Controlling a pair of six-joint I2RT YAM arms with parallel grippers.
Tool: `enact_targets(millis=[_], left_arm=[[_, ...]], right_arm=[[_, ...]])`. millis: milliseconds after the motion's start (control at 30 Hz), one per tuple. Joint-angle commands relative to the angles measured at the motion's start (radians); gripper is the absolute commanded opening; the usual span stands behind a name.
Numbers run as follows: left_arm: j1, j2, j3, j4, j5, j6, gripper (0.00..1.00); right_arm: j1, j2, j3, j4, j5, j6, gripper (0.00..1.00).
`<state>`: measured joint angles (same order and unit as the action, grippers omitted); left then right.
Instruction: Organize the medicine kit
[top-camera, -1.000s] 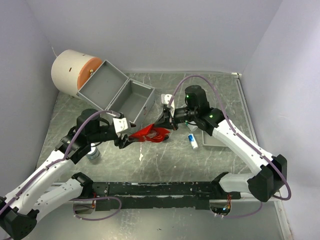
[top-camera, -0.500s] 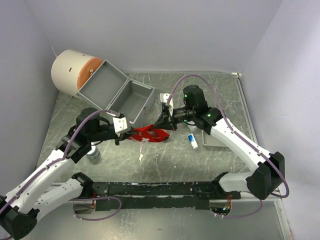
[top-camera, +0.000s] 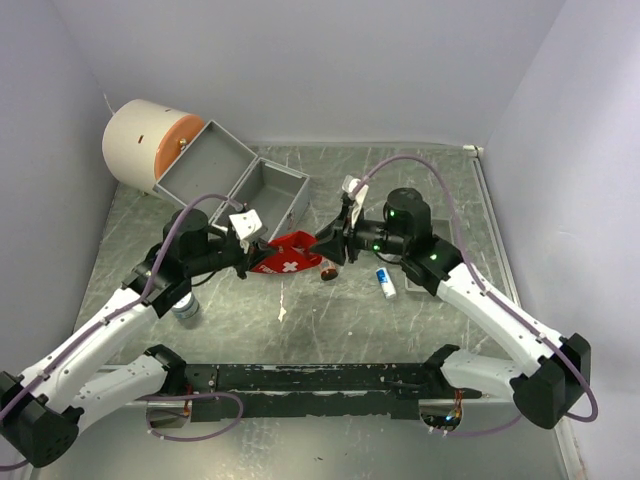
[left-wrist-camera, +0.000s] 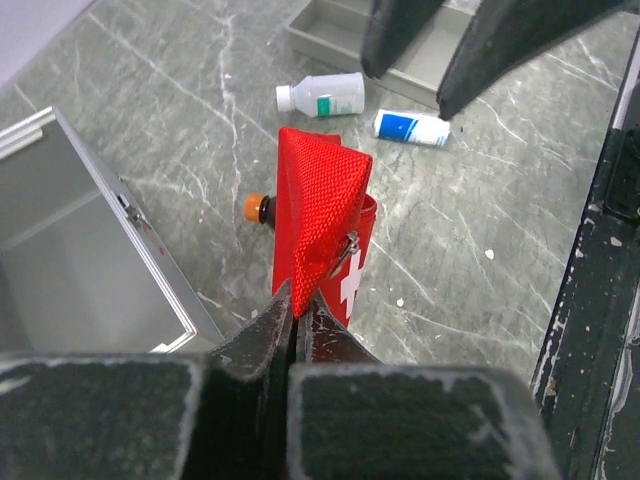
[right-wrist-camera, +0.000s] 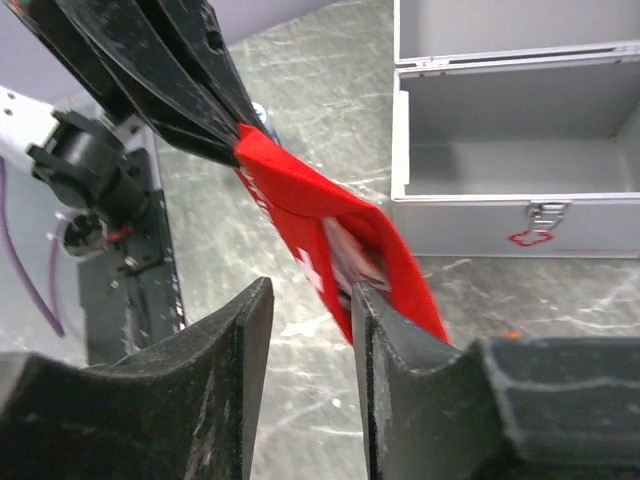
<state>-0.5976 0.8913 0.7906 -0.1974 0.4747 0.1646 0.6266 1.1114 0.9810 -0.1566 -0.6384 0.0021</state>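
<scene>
The red first-aid pouch (top-camera: 287, 258) with a white cross hangs well above the table in front of the open grey case (top-camera: 262, 193). My left gripper (top-camera: 250, 259) is shut on the pouch's left corner; in the left wrist view the left gripper (left-wrist-camera: 297, 305) pinches the red fabric (left-wrist-camera: 320, 195). My right gripper (top-camera: 329, 249) stands open at the pouch's right end. In the right wrist view the right gripper (right-wrist-camera: 312, 295) has the pouch's (right-wrist-camera: 300, 200) open mouth beside its right finger, not clamped. A small brown bottle with an orange cap (top-camera: 327, 272) lies below.
A blue-and-white tube (top-camera: 385, 281) lies beside a shallow grey tray (top-camera: 428, 283). A white bottle (left-wrist-camera: 322, 95) rests near the tray. A small jar (top-camera: 186, 308) stands by the left arm. A big white drum with an orange face (top-camera: 150, 143) sits behind the case lid.
My left gripper has shut on the pouch's left corner. My right gripper has opened and let go of the right end. The brown bottle now shows on the table.
</scene>
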Motion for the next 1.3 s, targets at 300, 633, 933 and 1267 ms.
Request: enact_targets(millis=[300, 633, 933, 1267], left_arm=[[-0.003, 0.020, 0.021, 0.111, -0.023, -0.101, 0.07], [-0.004, 0.031, 0.038, 0.083, 0.006, -0.067, 0.07], [-0.004, 0.027, 0.044, 0.058, 0.002, -0.048, 0.07], [-0.004, 0.026, 0.042, 0.070, -0.008, -0.081, 0.07]], right_arm=[[0.138, 0.102, -0.173, 0.504, 0.116, 0.494, 0.46], [0.150, 0.178, -0.199, 0.674, 0.195, 0.619, 0.49], [0.156, 0.178, -0.209, 0.707, 0.259, 0.648, 0.38], [0.157, 0.143, -0.218, 0.641, 0.293, 0.617, 0.00]])
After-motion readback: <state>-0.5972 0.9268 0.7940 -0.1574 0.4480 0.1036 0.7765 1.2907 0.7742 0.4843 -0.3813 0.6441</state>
